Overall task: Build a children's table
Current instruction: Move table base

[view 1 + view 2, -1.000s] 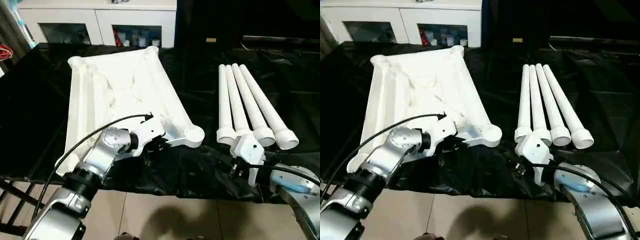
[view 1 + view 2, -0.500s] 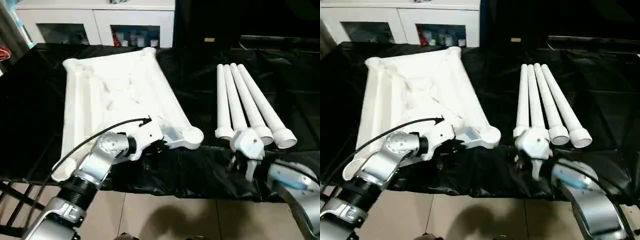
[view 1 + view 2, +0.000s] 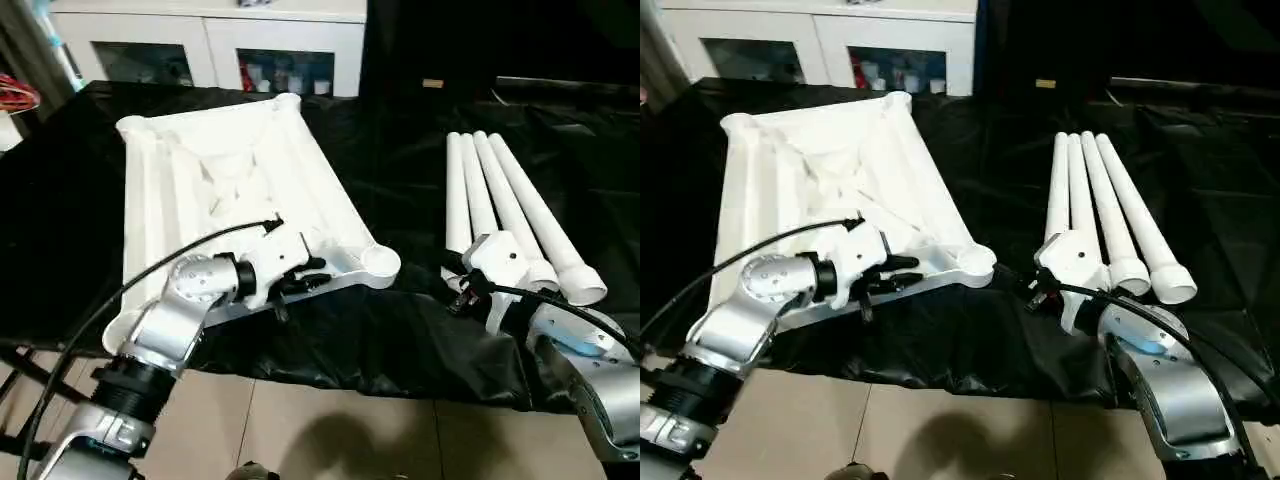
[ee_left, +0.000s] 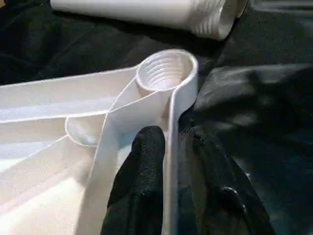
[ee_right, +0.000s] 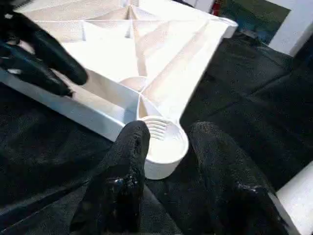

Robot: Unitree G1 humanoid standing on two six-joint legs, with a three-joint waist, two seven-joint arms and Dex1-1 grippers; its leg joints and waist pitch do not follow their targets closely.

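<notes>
Left pincer (image 4: 168, 161) is set astride the tabletop (image 3: 210, 180) rim, probably to steady it; right pincer (image 5: 168, 147) is held apart, empty.

White table top (image 3: 230, 180), legs (image 3: 510, 205) — black cloth (image 3: 400, 330).

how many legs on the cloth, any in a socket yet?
4 legs, lying side by side on the black cloth to the right of the upside-down top, fanning out toward the near end. None is in a socket.
</notes>
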